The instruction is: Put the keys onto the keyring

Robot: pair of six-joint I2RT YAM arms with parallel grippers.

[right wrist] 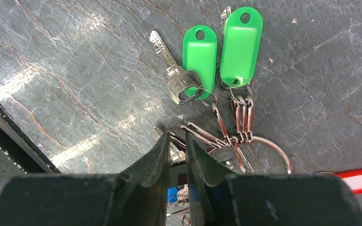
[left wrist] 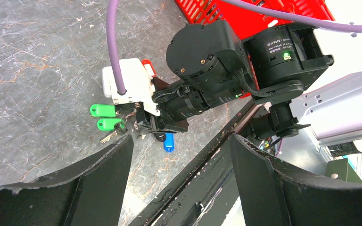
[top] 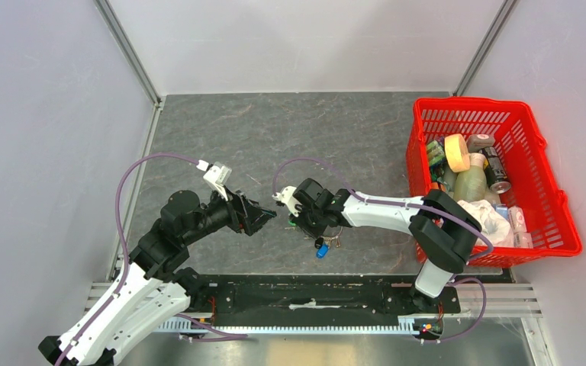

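Note:
Two green-headed keys lie side by side on the grey table, joined by small metal loops to the thin silver keyring. A red key head lies at the right edge. A blue key lies under the right gripper; it also shows in the top view. My right gripper is down in the bunch, its jaws nearly together on a small silver key beside a loop. My left gripper is open and empty, a short way left of the bunch and pointed at it.
A red basket holding tape, cans and cloths stands at the right of the table. The black rail of the arm bases runs along the near edge. The right arm's wrist sits close in front of the left gripper.

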